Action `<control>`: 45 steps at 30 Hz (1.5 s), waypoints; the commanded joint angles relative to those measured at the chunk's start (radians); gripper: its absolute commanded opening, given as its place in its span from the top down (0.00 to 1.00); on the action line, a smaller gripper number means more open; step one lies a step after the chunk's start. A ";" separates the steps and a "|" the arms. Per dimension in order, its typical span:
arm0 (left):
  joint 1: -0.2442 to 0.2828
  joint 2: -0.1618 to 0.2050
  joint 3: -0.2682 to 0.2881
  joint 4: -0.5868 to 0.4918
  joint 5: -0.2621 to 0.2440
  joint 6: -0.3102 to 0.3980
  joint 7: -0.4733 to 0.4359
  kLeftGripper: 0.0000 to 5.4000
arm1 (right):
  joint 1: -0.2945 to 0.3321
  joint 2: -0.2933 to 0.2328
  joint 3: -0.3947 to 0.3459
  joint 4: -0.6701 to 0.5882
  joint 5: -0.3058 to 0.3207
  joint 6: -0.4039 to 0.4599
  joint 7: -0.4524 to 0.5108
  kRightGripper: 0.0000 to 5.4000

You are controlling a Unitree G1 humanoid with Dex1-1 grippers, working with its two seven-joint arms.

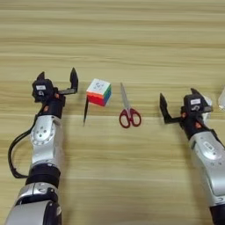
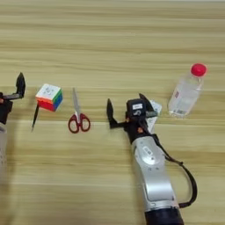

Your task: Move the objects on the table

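Scissors (image 1: 128,112) lie flat on my worktop (image 1: 132,39) in the left eye view, long axis running away from me: closed blades point to the far edge, red handles sit toward me. The cube (image 1: 99,92) is just left of the blades, turned corner-on. Left of it lies the pen (image 1: 85,110), long axis also near to far, leaning slightly, its far end meeting the cube's near left corner. My left end effector (image 1: 58,83) hovers left of the pen, fingers spread, holding nothing. My right end effector (image 1: 180,104) is well right of the scissors, fingers spread wide and empty, with the remote partly hidden behind it.

In the right eye view the bottle (image 2: 186,91) stands upright at the right, red cap on top. The remote (image 2: 152,115) lies just left of its base, mostly covered by my right end effector (image 2: 127,109), whose fingers stand apart above it, one finger reaching left toward the scissors (image 2: 78,117). Cube (image 2: 48,97) and pen (image 2: 35,116) lie further left.
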 commanded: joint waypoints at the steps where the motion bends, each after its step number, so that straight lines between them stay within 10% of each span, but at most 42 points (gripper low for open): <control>1: 0.007 -0.006 -0.004 -0.015 0.014 -0.004 0.009 0.00 | 0.014 0.004 -0.052 -0.029 0.039 0.067 -0.030 0.00; 45: 0.003 -0.009 -0.007 -0.010 0.017 -0.004 0.016 0.00 | -0.015 0.021 -0.129 0.081 0.135 0.280 -0.051 0.00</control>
